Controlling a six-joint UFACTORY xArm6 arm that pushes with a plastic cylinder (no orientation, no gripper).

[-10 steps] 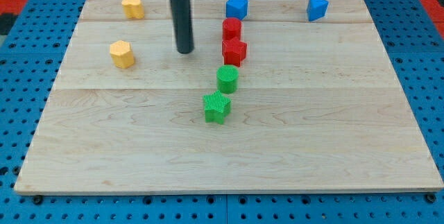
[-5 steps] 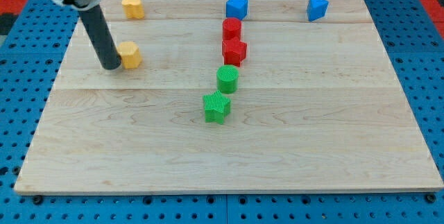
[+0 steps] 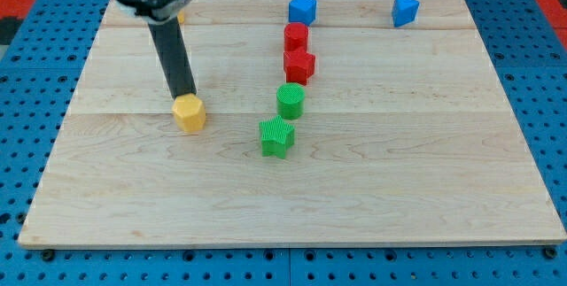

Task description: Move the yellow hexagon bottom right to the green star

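A yellow hexagon (image 3: 189, 113) lies on the wooden board, left of centre. My tip (image 3: 183, 96) touches its upper left edge. The green star (image 3: 277, 136) sits to the hexagon's right and slightly lower, well apart from it. A green cylinder (image 3: 290, 100) stands just above the star. A second yellow block at the view's top left is almost wholly hidden behind the rod (image 3: 169, 42).
A red cylinder (image 3: 296, 36) and a red star-like block (image 3: 299, 65) stand in a column above the green cylinder. Two blue blocks (image 3: 302, 8) (image 3: 405, 9) sit along the top edge. The board's left edge (image 3: 62, 127) is near.
My tip swung left to the yellow hexagon, then pushed it down and to the right toward the green star. The other blocks have not moved.
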